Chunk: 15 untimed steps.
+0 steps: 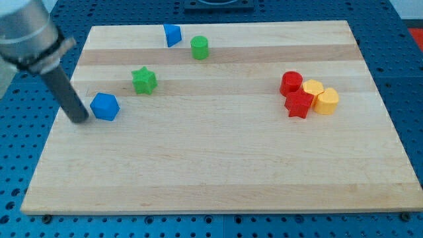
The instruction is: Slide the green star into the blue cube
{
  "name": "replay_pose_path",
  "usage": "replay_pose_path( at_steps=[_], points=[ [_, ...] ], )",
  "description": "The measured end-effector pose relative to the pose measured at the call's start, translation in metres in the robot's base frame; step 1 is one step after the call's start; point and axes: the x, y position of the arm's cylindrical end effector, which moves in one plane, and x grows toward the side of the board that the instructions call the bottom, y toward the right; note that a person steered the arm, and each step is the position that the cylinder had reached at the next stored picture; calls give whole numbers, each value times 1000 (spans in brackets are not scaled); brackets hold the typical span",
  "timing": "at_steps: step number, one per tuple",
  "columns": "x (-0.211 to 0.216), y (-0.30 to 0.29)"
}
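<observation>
So, only one camera view to go through, and it shows eight blocks on the wooden tabletop [218,172]. My tip [80,119] is down at the 9 o'clock side of the board, just beside the blue cube [104,106], which sits at its 3 o'clock; can't tell if they actually touch. No gripper on this rig, just the dark rod, so nothing is held.

The green star [143,80] sits at about 1 o'clock from the blue cube, near it but clearly apart. That's two greens total: the star plus a green cylinder [199,47] up toward 12 o'clock. Two blues as well: the cube and a blue wedge-ish block [172,35] just at 9 o'clock of the cylinder.

Over at 3 o'clock there's a tight cluster of four: red cylinder [291,82], red star [298,104], and a yellow hexagon and a yellow heart, all packed together.
</observation>
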Motion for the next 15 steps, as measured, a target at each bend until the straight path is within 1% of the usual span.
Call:
replay_pose_path(
  at_steps=[1, 2, 3, 4, 5, 6, 7, 8, 9, 10, 11, 12, 13, 14, 15],
  points=[
    [-54, 9],
    [-23, 53],
    [44, 49],
    [72, 49],
    [71, 86],
    [27, 173],
    [-50, 191],
    [-101, 140],
    [-80, 89],
    [-27, 87],
    [-67, 96],
    [-73, 133],
    [-61, 140],
    [-27, 150],
    [0, 71]
  ],
)
